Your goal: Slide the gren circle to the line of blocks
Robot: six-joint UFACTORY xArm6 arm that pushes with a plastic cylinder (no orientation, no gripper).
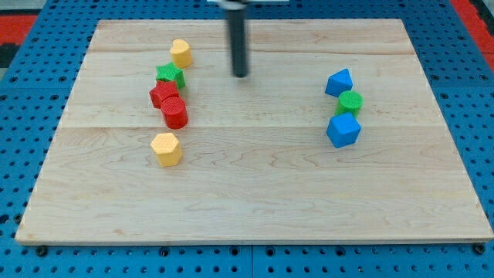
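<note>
**Green circle at centre right of frame**

Cylinder, green circle (pixel 350 100), sits touching between two blue blocks (pixel 339 82) (pixel 343 130). Left-of-centre line counts two yellow (pixel 181 52) (pixel 166 148), two red (pixel 163 93) (pixel 175 113), one green star (pixel 170 75). My tip (pixel 241 75), holding nothing, lies upper centre; there is no pincer.

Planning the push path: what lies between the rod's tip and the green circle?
Nothing: in the camera view, only bare wooden board lies between my tip and the green round block, which sits between two blue blocks.
</note>
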